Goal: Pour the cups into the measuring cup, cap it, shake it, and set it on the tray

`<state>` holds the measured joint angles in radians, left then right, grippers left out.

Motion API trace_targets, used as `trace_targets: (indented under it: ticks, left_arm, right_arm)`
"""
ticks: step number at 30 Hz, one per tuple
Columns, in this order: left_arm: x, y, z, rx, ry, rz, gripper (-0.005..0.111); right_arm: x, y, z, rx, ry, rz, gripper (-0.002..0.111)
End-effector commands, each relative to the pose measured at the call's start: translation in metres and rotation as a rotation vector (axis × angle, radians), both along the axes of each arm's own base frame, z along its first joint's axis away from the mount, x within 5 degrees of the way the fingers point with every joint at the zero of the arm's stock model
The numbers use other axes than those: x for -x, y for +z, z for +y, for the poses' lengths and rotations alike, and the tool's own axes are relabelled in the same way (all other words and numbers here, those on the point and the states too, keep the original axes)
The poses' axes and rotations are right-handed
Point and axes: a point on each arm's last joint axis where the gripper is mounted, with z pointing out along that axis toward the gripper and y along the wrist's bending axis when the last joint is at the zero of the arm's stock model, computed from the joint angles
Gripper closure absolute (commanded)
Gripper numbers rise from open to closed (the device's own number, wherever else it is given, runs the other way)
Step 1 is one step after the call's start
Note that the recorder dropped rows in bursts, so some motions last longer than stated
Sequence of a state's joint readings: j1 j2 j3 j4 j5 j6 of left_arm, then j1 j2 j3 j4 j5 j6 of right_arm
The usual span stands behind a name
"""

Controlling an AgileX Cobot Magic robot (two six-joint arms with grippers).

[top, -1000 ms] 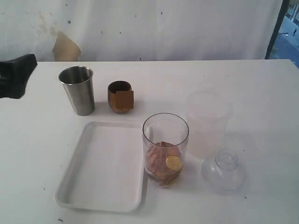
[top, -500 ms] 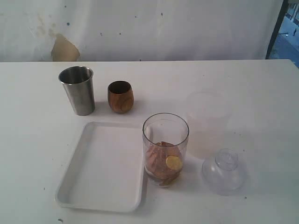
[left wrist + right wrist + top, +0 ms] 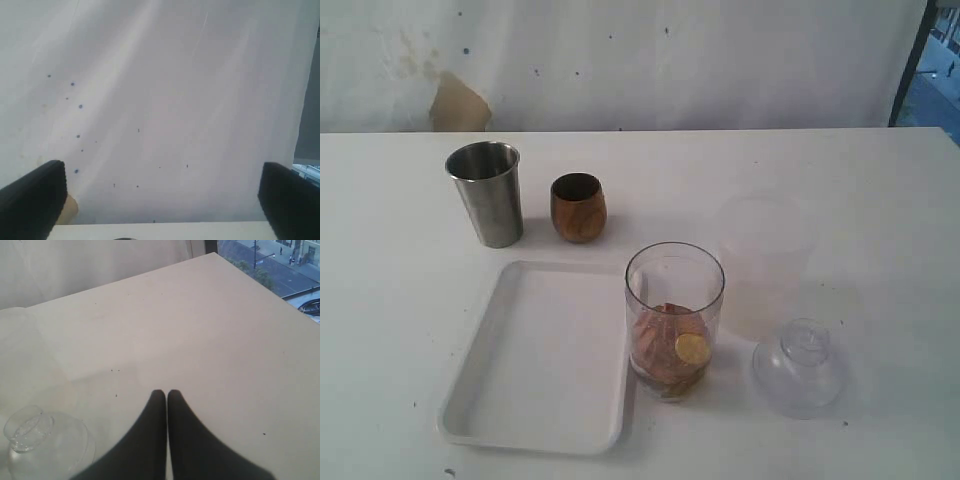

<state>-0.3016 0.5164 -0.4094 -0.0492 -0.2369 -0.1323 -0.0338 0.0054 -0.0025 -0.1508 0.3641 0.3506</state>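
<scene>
The steel tumbler [image 3: 485, 193] and the brown wooden cup [image 3: 578, 207] stand upright side by side at the back left. The clear measuring cup [image 3: 674, 320] stands uncapped at the tray's right edge, holding brown pieces and a yellow disc at its bottom. The white tray [image 3: 535, 365] lies bare in front of the two cups. Neither gripper shows in the exterior view. My left gripper [image 3: 160, 200] is open wide, facing the white backdrop, with nothing between its fingers [image 3: 32, 200]. My right gripper [image 3: 166, 395] is shut and empty above bare table.
A frosted translucent container [image 3: 765, 262] stands right of the measuring cup. In front of it, a clear dome lid [image 3: 800, 367] with a knob rests on the table; the same lid [image 3: 42, 442] shows beside my right gripper. The table's right edge [image 3: 260, 290] is near.
My left gripper, a dark shape at the left edge of the exterior view a second ago, has gone out of that view. The objects have not moved.
</scene>
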Motion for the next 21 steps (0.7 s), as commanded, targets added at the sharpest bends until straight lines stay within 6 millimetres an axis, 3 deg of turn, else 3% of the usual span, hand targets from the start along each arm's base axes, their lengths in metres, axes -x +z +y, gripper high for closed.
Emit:
trace_targets:
  ticks: [1, 6, 12, 21]
  left_arm:
    - [0.001, 0.001, 0.000, 0.009, 0.001, -0.004, 0.002]
    - [0.001, 0.000, 0.000, -0.009, 0.005, -0.007, 0.002]
    - [0.007, -0.007, 0.003, -0.183, 0.035, 0.031, 0.002]
    - [0.025, -0.028, 0.025, -0.215, 0.225, 0.141, 0.002]
  right_arm:
    - [0.000, 0.000, 0.000, -0.001, 0.005, -0.013, 0.108]
    - [0.000, 0.000, 0.000, -0.001, 0.005, -0.013, 0.108]
    - [0.000, 0.000, 0.000, -0.001, 0.005, -0.013, 0.108]
    - [0.000, 0.000, 0.000, -0.001, 0.005, -0.013, 0.108]
